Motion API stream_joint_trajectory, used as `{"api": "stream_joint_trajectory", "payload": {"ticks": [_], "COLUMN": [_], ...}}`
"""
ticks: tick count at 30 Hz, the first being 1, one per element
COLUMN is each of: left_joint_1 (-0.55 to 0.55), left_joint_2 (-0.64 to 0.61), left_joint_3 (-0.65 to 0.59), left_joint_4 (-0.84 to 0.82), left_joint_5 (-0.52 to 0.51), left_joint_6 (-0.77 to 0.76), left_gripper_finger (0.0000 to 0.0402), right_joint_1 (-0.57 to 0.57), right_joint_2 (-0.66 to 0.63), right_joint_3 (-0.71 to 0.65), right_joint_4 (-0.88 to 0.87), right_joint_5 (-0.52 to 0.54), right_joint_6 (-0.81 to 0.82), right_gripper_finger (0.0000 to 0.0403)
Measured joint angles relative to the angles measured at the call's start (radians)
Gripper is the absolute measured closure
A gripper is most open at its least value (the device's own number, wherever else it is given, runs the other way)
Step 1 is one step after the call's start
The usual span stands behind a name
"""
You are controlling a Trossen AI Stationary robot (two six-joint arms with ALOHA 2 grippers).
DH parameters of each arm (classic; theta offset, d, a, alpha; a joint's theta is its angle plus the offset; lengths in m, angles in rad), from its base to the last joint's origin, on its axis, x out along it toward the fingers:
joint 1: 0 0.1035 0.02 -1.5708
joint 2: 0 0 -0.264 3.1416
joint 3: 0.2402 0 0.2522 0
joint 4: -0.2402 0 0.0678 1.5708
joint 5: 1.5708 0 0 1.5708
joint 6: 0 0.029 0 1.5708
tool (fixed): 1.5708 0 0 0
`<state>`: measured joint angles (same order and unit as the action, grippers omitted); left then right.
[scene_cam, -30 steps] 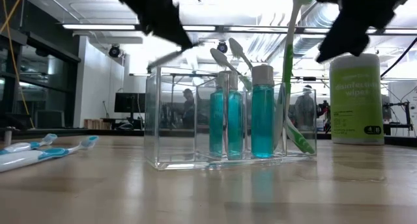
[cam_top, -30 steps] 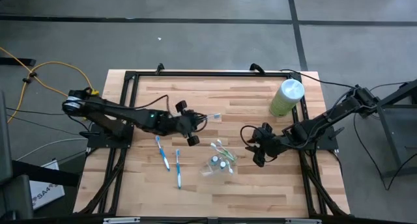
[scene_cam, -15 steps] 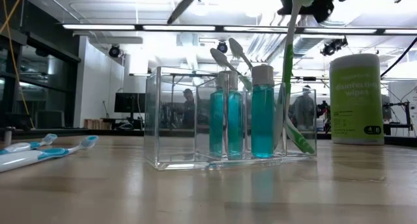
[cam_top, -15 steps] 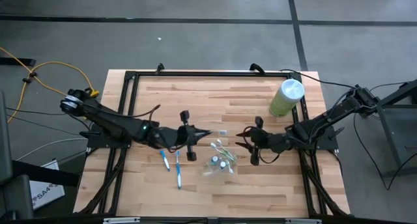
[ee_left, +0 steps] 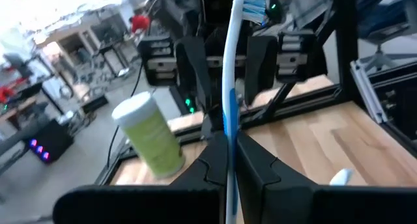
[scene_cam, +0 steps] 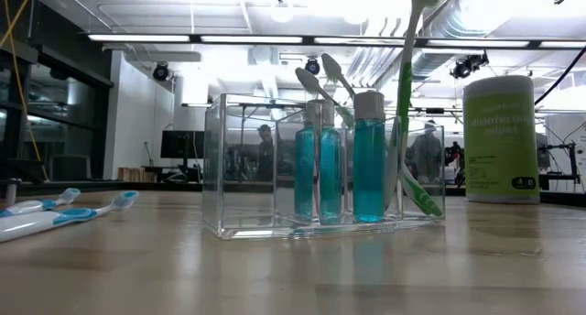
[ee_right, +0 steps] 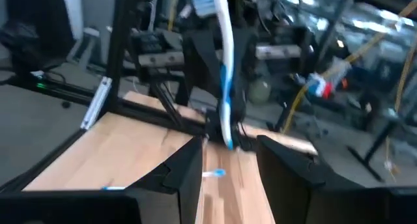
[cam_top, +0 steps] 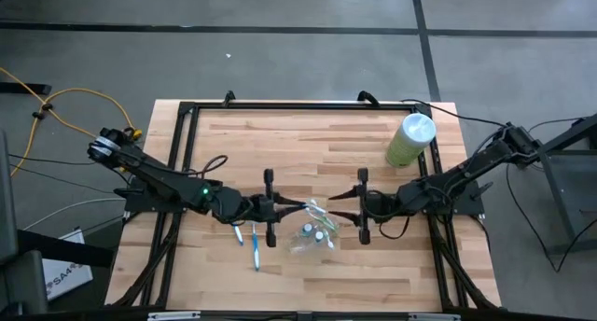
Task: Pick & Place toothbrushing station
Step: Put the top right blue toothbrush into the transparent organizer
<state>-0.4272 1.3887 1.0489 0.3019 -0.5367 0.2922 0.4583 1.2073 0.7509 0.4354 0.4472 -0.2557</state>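
Teal bottles (scene_cam: 369, 168), pale-green wipes canister (scene_cam: 500, 139)

Even, fairly bright overhead light covers the table (cam_top: 308, 144), and the arms cast only faint, soft shadows on it. From table height, ceiling strip lights (scene_cam: 302, 38) behind the tray (scene_cam: 320, 159) glare white and wash out the room above it; the tray's clear walls catch pale reflections, and the near tabletop shows a soft sheen. Both wrist pictures are smeared: the toothbrush (ee_left: 229, 87) is fairly sharp, while the room beyond it is blurred
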Motion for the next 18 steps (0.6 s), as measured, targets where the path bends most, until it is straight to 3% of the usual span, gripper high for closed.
{"api": "stream_joint_trajectory", "payload": {"ticks": [10, 14, 18], "left_joint_1": [0.030, 0.047, 0.063], "left_joint_2": [0.065, 0.092, 0.110], "left_joint_3": [0.001, 0.001, 0.002], "left_joint_4": [0.146, 0.204, 0.243], "left_joint_5": [0.091, 0.163, 0.169], "left_joint_6": [0.054, 0.075, 0.082], "left_gripper_finger": [0.0399, 0.0399, 0.0399], "right_joint_1": [-0.002, -0.002, -0.002], "right_joint_2": [0.068, 0.069, 0.069], "right_joint_3": [0.000, 0.000, 0.000], "right_joint_4": [0.204, 0.231, 0.242], "right_joint_5": [-0.031, -0.039, -0.076], "right_joint_6": [-0.124, -0.144, -0.144], "right_gripper_finger": [0.0266, 0.0266, 0.0266]}}
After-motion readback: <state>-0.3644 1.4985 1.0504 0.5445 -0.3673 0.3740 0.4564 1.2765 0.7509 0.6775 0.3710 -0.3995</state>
